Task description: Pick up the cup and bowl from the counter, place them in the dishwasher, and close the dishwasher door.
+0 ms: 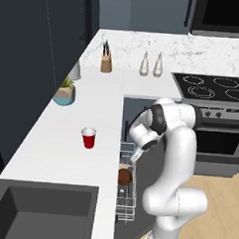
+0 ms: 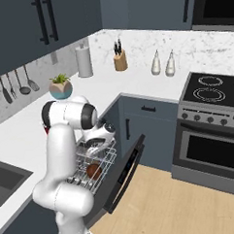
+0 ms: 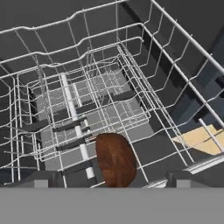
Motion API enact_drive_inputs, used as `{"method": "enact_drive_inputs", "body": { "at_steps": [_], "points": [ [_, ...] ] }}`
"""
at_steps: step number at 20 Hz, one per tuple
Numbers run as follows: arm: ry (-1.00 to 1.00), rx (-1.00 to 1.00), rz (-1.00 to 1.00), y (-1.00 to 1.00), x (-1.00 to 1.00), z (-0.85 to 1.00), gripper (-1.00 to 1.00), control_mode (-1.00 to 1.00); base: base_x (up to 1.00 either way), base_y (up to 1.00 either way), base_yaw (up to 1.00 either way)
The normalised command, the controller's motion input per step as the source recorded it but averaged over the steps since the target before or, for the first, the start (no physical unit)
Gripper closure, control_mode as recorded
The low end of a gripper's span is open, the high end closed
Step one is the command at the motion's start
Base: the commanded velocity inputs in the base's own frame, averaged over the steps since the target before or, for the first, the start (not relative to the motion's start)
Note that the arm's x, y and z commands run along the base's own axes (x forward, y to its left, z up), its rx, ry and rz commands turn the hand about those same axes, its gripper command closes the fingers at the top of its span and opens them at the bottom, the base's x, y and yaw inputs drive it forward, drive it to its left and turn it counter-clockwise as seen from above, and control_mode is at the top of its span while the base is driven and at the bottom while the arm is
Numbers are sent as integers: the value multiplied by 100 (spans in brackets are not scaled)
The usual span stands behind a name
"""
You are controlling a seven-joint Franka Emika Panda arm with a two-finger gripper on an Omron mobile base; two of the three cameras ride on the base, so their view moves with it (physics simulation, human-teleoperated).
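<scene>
- Two task items lie apart: the bowl (image 1: 125,176) sits in the white wire rack (image 1: 127,204) of the dishwasher (image 2: 105,175), while the cup (image 1: 88,138) stands upright on the table (image 1: 51,138), out on the open white surface between the sink (image 1: 37,211) and the teal plant pot (image 1: 65,95).
- The end effector (image 1: 137,154) hangs just above the rack, pointing down at the bowl; in the hand view its two dark fingertips (image 3: 41,178) stand wide apart on either side of the bowl (image 3: 115,159), and it has hold of nothing.
- In the hand view the brown bowl rests tilted on edge among the rack's wires, close to the near end of the rack.
- The dishwasher door (image 2: 124,173) is swung down and open, slanting toward the wooden floor (image 2: 162,204), and the rack is pulled out over it.
- In the right base view the arm bends over the rack, with the end effector (image 2: 93,150) right above the bowl (image 2: 94,171).
- A knife block (image 1: 106,61) and two white shaker bottles (image 1: 150,64) stand along the back of the table, near the stove (image 1: 212,89).
- A paper towel roll (image 2: 84,61) stands by the wall behind the plant pot.
</scene>
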Motion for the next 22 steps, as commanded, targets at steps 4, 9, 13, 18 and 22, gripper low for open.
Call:
{"method": "enact_drive_inputs", "body": {
  "at_steps": [4,9,13,18,22],
  "points": [
    [-5,0,0,7,-26,100,-100,-100,0,0,0],
    [0,1,0,0,-12,100,-100,-100,0,0,0],
    [0,3,0,0,-1,100,-100,-100,0,0,0],
    [0,3,0,0,-1,100,-100,-100,0,0,0],
    [1,9,0,0,-2,100,-100,-100,0,0,0]
  ]
}}
